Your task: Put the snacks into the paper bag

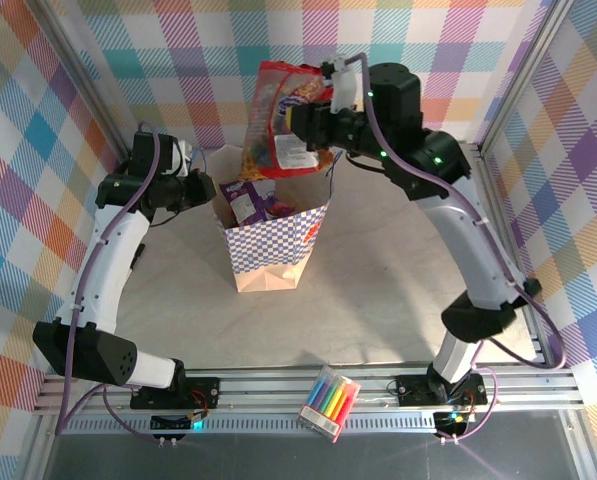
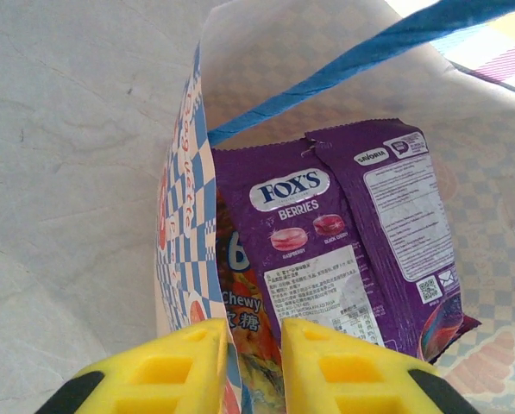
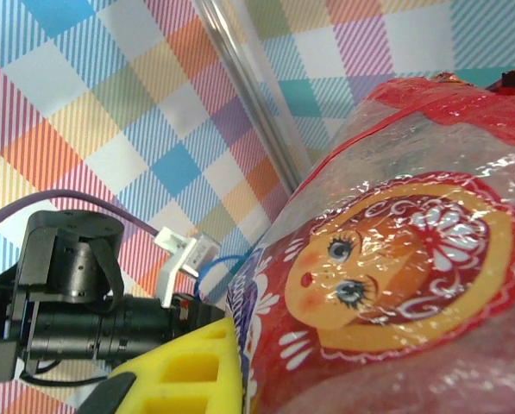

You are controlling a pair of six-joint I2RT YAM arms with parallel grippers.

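The paper bag (image 1: 268,250) stands open mid-table with a purple snack packet (image 1: 250,200) inside it. My left gripper (image 1: 213,190) is at the bag's left rim. From the left wrist, the bag wall (image 2: 179,233) runs between the yellow fingers of my left gripper (image 2: 253,362), which is part open. Inside lie the purple Fox's packet (image 2: 343,233) and an orange chewy packet (image 2: 248,319). My right gripper (image 1: 313,120) is shut on a red snack packet (image 1: 283,115), hanging above the bag's mouth. The red packet (image 3: 386,276) hides one finger of my right gripper (image 3: 248,379).
A clear pack of coloured markers (image 1: 329,403) lies on the front rail between the arm bases. Plaid walls close in the back and both sides. The bag's blue cord handle (image 2: 343,78) crosses over its opening. The left arm (image 3: 76,302) sits close beside the red packet.
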